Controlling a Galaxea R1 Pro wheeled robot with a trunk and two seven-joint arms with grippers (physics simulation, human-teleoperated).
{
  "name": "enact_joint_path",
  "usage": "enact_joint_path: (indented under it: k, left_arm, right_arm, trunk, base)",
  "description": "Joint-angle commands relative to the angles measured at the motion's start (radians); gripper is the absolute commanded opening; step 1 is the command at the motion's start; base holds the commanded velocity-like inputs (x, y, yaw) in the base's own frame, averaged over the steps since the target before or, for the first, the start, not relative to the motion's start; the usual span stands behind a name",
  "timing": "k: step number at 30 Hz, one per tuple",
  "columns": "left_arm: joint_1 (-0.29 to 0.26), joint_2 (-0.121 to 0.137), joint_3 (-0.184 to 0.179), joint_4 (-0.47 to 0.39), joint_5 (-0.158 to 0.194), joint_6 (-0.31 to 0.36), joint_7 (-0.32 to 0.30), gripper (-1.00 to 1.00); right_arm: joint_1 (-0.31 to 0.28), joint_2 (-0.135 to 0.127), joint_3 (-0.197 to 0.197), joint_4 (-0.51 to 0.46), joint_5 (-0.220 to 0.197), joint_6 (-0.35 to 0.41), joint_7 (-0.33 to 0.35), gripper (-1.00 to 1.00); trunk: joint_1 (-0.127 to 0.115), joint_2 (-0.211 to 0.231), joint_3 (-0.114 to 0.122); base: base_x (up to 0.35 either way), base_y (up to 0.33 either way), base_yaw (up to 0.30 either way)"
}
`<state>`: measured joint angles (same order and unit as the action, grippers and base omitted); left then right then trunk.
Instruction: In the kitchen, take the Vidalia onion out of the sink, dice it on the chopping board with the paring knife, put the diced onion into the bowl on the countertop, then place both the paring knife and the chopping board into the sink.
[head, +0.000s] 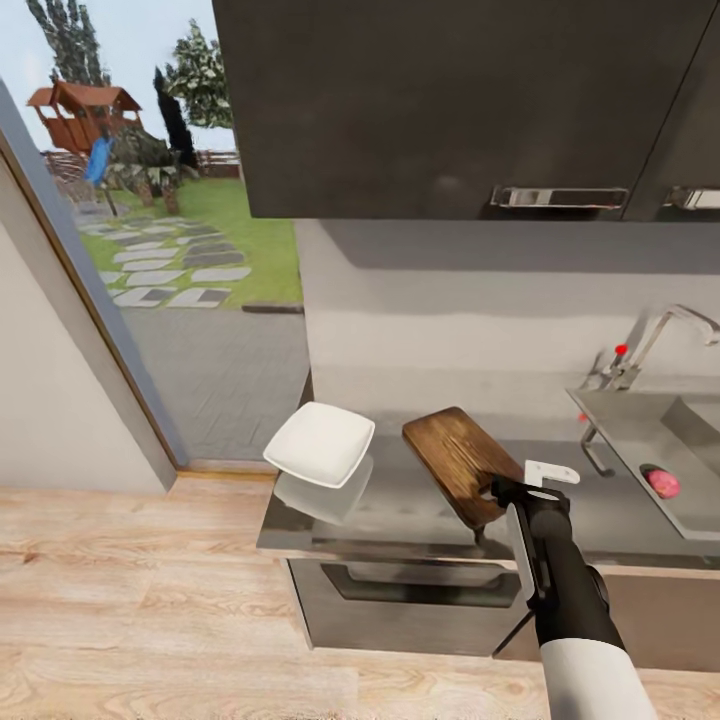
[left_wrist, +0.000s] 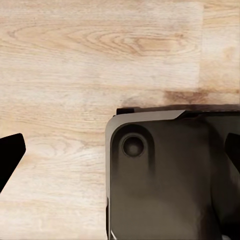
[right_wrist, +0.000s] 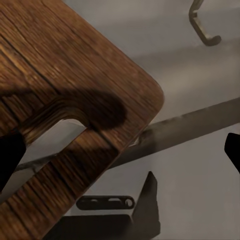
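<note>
The brown wooden chopping board (head: 458, 458) lies on the grey countertop (head: 400, 510) with its slot-handle end toward the front edge. My right gripper (head: 498, 497) hovers at that end, open. In the right wrist view the board (right_wrist: 75, 65) has its handle corner between the spread fingers of the right gripper (right_wrist: 120, 152). The white bowl (head: 320, 443) sits left of the board. A pinkish Vidalia onion (head: 662, 483) rests in the steel sink (head: 640, 425) at the right. The paring knife is out of view. My left gripper (left_wrist: 120, 150) is open over the wooden floor.
A chrome tap with a red knob (head: 650, 350) stands behind the sink. Dark wall cabinets (head: 450, 100) hang overhead. A glass door (head: 150, 250) to the garden is at the left. A dark part of my base (left_wrist: 165, 175) lies under the left gripper.
</note>
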<state>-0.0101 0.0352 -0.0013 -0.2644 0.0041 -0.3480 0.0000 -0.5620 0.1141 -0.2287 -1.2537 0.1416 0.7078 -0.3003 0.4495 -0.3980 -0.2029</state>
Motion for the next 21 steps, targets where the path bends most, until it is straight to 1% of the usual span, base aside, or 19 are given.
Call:
enact_joint_path:
  k: [1, 8, 13, 21]
  left_arm:
    - [-0.001, 0.000, 0.000, 0.001, 0.000, -0.003, 0.000, 1.00]
    - [-0.001, 0.000, 0.000, 0.001, 0.000, -0.003, 0.000, 1.00]
    - [-0.001, 0.000, 0.000, 0.001, 0.000, -0.003, 0.000, 1.00]
    - [-0.001, 0.000, 0.000, 0.001, 0.000, -0.003, 0.000, 1.00]
  right_arm:
    - [-0.001, 0.001, -0.001, -0.001, 0.010, 0.007, 0.004, 1.00]
    - [-0.001, 0.001, -0.001, -0.001, 0.010, 0.007, 0.004, 1.00]
    - [-0.001, 0.001, -0.001, -0.001, 0.010, 0.007, 0.004, 1.00]
    - [-0.001, 0.001, -0.001, -0.001, 0.010, 0.007, 0.004, 1.00]
  trunk:
    - [0.001, -0.002, -0.003]
    - [0.001, -0.002, -0.012]
    - [0.001, -0.002, -0.019]
    - [0.001, -0.002, -0.029]
  base:
    - [0.000, 0.000, 0.000]
    - [0.003, 0.001, 0.000]
    - [0.086, 0.052, 0.000]
    - [0.010, 0.006, 0.000]
